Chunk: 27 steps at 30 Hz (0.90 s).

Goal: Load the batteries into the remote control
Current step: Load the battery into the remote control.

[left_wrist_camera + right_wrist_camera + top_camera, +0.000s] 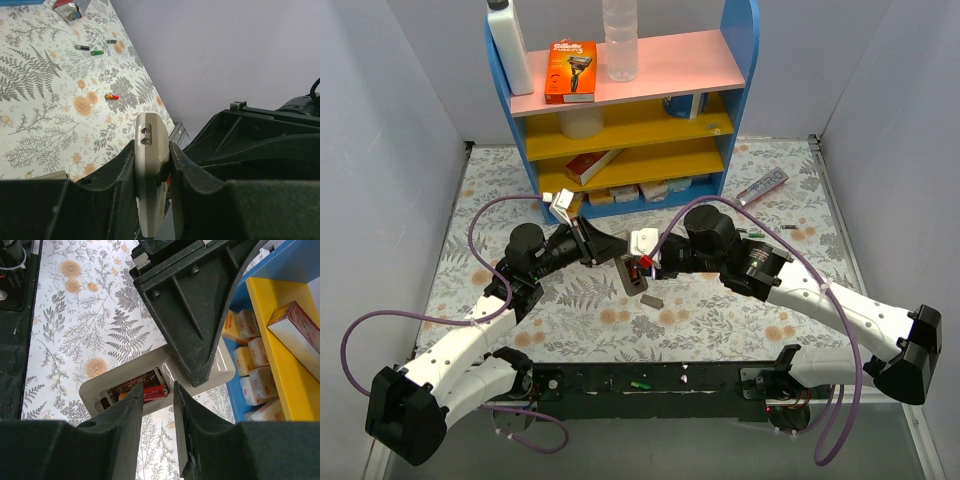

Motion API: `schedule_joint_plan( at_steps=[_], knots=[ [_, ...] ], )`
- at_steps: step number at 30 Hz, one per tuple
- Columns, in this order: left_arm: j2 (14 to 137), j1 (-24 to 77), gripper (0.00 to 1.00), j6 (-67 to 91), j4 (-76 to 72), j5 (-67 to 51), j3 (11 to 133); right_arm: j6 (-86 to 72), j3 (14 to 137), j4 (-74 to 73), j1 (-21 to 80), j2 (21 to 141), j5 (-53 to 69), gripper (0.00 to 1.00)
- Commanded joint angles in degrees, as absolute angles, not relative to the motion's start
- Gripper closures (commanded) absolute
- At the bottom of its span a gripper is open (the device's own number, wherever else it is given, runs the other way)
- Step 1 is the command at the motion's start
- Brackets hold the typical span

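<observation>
Evidently the loading step itself is in hand. The remote control point(150, 170) is clamped edge-on between the left jaws, with its open battery bay turned towards the right jaws. Inside that bay a dark, bare floor is seen. A red battery point(155, 391) lies there, directly in the slim gap between the right jaws, which are set narrowly apart. Whether the red one is pinched by them or only lies beneath their tips cannot be told. Spare batteries point(97, 52) are scattered on the surface point(45, 115) well beyond the left jaws, and a loose grey cover point(651, 299) lies just beside the right jaws. The task is judged to be only at the first battery. Next, the red battery would have to be pressed flat into its slot and let go. The remote would need to be held steady throughout, after which another battery could be fetched.
</observation>
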State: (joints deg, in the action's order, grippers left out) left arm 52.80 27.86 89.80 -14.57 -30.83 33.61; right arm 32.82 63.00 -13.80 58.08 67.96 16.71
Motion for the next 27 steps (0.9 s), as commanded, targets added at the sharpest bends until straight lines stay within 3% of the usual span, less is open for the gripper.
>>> schedule_joint_plan(
  at_steps=[1, 27],
  knots=[
    [52.6, 27.5, 1.00, 89.3, -15.6, -31.8, 35.9, 32.4, 65.4, -12.4, 58.0, 68.6, 17.1, 0.64],
    [52.8, 27.3, 1.00, 90.1, -17.2, -33.7, 36.5, 40.9, 69.6, -24.0, 58.0, 73.8, 15.6, 0.70]
  ],
)
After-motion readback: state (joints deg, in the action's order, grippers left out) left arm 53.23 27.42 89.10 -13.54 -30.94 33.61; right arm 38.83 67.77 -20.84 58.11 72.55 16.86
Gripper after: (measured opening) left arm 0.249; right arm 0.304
